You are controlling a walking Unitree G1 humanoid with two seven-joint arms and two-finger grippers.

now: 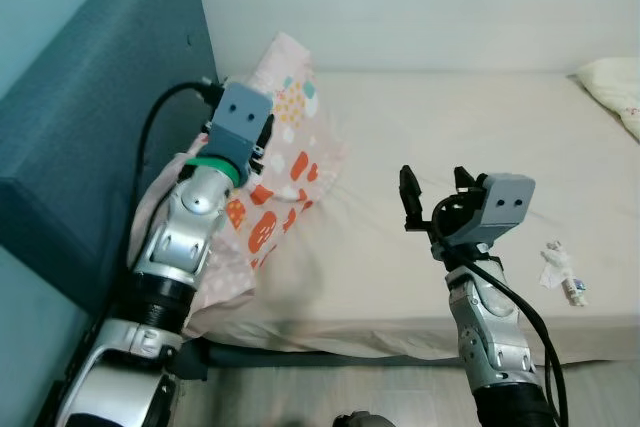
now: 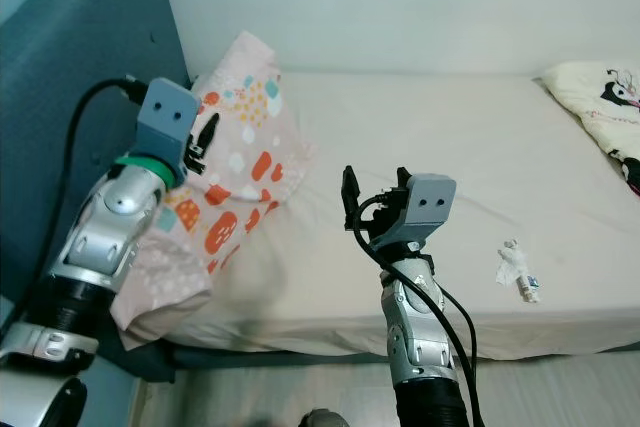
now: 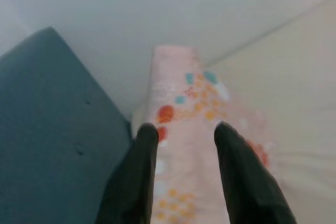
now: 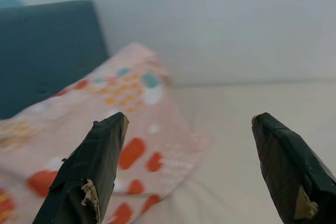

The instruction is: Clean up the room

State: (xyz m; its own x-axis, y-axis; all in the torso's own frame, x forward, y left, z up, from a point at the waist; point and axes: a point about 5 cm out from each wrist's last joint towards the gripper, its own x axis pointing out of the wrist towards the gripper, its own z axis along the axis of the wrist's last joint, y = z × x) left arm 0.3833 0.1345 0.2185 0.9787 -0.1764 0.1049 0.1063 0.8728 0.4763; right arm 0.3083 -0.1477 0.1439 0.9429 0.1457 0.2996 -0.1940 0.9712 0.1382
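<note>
left gripper (image 3: 181, 135): your jaws slightly apart, over pink blanket (image 1: 285, 162)
right gripper (image 4: 189, 145): spread wide above bed (image 1: 450, 127)
wrapper (image 2: 518, 269): near bed edge

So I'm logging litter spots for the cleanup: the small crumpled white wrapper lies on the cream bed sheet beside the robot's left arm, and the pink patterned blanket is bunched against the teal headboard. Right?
Not quite. The small crumpled white wrapper lies on the cream bed sheet beside the robot's right arm, beyond the right gripper, as the right eye view shows. The pink patterned blanket is indeed bunched against the teal headboard.
</note>
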